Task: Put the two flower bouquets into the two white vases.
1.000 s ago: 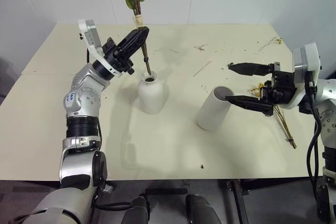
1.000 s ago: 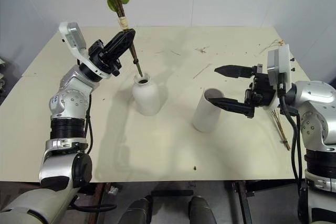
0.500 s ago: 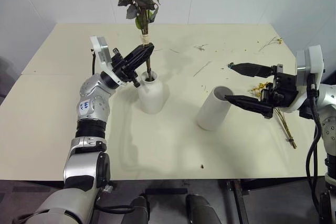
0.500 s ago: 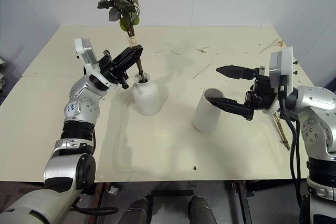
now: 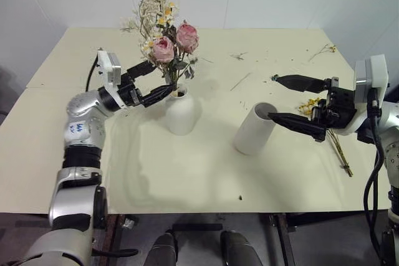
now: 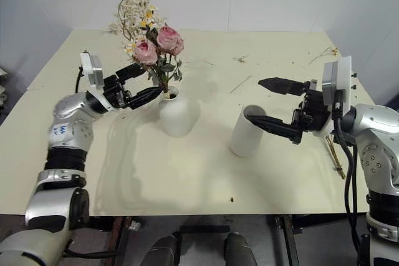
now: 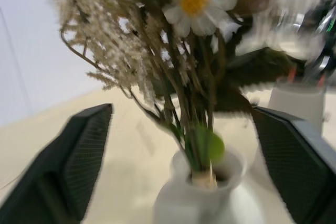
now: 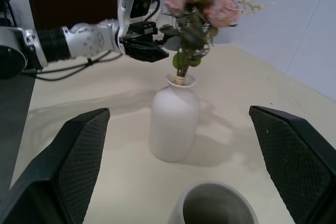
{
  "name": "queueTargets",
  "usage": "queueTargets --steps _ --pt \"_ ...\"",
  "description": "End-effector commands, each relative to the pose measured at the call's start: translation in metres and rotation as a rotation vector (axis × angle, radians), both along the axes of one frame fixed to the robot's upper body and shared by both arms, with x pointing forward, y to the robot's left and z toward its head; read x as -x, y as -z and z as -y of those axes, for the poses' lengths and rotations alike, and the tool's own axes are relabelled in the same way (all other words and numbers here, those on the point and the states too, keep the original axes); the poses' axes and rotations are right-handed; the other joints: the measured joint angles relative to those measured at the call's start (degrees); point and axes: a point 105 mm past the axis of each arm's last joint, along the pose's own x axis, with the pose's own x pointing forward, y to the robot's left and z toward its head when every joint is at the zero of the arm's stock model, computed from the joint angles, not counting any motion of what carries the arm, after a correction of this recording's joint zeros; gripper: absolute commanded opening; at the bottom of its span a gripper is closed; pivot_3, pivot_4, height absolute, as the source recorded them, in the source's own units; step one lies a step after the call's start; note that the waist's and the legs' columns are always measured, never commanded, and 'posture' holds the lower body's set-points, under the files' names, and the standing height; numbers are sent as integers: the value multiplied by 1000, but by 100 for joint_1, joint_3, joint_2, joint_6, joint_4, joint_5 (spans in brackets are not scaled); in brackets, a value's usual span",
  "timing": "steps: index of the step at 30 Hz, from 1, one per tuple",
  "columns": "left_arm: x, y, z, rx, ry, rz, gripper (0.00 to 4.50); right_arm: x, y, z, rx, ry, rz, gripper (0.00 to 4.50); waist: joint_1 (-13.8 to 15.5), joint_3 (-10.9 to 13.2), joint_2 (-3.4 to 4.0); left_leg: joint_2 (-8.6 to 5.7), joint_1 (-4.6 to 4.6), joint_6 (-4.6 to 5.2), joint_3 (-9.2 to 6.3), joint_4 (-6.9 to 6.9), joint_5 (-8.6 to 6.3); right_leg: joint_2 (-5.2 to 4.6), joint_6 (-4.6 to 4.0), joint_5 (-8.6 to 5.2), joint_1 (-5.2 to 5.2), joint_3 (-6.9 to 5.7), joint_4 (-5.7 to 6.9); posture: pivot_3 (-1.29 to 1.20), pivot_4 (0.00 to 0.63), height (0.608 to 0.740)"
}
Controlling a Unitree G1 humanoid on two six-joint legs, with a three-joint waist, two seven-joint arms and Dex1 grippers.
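On the worktop (image 5: 187,179), the empty cylinder vase (image 5: 254,129) stands nearest, beside the right gripper (image 5: 288,99), jaws spread; the small yellow bouquet (image 5: 330,132) lies behind that gripper. Farther off, the rose bouquet (image 5: 167,42) stands in the bottle vase (image 5: 181,111), left gripper (image 5: 161,78) wide open at its stems

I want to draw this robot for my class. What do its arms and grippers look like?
Both arms are silver metal with black ribbed rings at the joints and black cables looping alongside. The left gripper and right gripper each have two long, black, pointed fingers with dotted inner pads. A white camera box sits on each wrist. The left arm has a small blue-and-white sticker.
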Motion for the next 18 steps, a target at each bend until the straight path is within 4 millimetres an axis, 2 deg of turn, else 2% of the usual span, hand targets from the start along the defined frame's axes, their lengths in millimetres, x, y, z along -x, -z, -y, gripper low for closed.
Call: queueTargets --steps 1,6,8,13,15,18 --pt "22 -9 -11 -114 53 16 4476 -2 -11 20 43 101 -13 4500 -18 1 1 0 -1 0 0 -3 0 0 0 0 -2 0 -2 0 150 740" --pt "70 -22 -33 -203 162 -46 4476 -16 -6 69 100 354 -227 4500 -15 1 2 6 -3 2 1 -13 -1 0 -16 -9 -10 -2 -1 0 150 740" --pt "87 -25 -35 -216 183 -70 4476 -21 17 99 218 484 -339 4500 -14 2 3 8 -2 2 0 -18 -2 0 -21 -12 -11 -3 -2 0 150 740" --pt "96 -20 -23 -188 198 -61 4476 -37 65 156 358 724 -534 4500 -12 1 4 7 4 6 5 -14 -4 -2 -53 -29 1 -7 -18 0 150 740" --pt "100 -15 -14 -170 218 -62 4476 -42 79 169 390 777 -603 4500 -30 2 7 7 9 7 20 -13 0 -3 -69 -31 3 5 -25 0 150 740" --pt "106 -12 -6 -154 231 -64 4476 -51 84 179 412 822 -652 4500 -138 5 11 7 12 9 36 -12 3 -2 -71 -28 0 21 -25 0 150 740"
